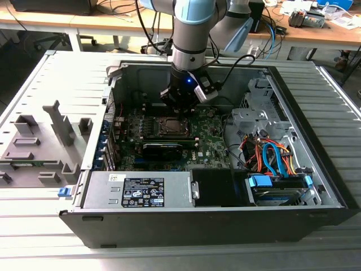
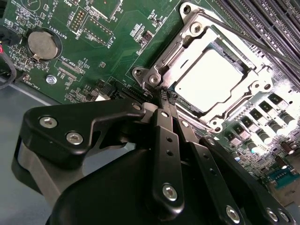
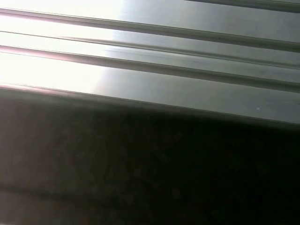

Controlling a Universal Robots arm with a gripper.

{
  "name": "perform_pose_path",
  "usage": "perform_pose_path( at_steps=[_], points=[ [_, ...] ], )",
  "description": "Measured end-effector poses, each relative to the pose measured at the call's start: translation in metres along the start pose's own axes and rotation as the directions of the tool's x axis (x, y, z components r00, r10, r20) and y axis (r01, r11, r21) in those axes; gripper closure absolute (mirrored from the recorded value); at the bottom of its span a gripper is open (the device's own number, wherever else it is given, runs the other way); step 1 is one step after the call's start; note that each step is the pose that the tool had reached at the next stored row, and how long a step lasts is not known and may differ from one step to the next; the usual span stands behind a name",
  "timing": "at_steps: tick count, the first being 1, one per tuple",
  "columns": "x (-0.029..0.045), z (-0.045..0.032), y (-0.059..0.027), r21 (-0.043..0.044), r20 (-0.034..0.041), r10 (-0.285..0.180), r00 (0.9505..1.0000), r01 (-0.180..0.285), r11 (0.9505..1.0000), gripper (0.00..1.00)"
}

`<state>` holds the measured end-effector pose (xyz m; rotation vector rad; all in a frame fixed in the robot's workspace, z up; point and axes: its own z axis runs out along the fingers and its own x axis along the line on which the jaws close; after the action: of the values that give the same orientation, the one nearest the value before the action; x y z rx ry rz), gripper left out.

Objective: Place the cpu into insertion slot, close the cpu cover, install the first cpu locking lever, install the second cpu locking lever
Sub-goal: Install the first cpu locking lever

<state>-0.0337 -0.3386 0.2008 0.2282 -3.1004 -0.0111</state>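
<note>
my end effector [image 2: 166, 97] clenched with fingertips together, just beside the cpu cover [image 2: 171, 56], cpu [image 2: 209, 77] seated beneath it

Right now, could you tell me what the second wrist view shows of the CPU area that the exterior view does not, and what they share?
Second wrist view alone: the gripper shut, its tips at a corner of the cpu cover, the cover closed over the cpu, and a round coin battery on the green board.

Exterior view alone: the whole open computer case, the power supply, the blue and orange cables, and the arm.

Both: the gripper above the socket with the cpu seated.
</note>
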Motion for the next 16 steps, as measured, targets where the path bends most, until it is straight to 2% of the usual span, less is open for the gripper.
perform_pose_path(
  at_steps=[3, 5, 9, 13, 14, 16],
  points=[
    [-0.0003, -0.0038, 0.0008, -0.0051, 0.0022, -0.001, 1.0, 0.001, 1.0, 0.89],
    [0.0, -0.0076, 0.0013, -0.0058, 0.0003, 0.0, 1.0, 0.0, 1.0, 0.89],
    [0.0003, -0.015, 0.0017, -0.0104, 0.0013, 0.0, 1.0, 0.0, 0.9999, 0.89],
    [0.0005, -0.0168, 0.0017, -0.0186, 0.0025, -0.001, 1.0, 0.001, 0.9998, 0.89],
    [0.0012, -0.0168, 0.0018, -0.0244, 0.0034, -0.001, 1.0, 0.001, 0.9997, 0.89],
    [0.0047, -0.0167, 0.0023, -0.0499, 0.0071, -0.002, 1.0, 0.002, 0.9988, 0.89]
  ],
)
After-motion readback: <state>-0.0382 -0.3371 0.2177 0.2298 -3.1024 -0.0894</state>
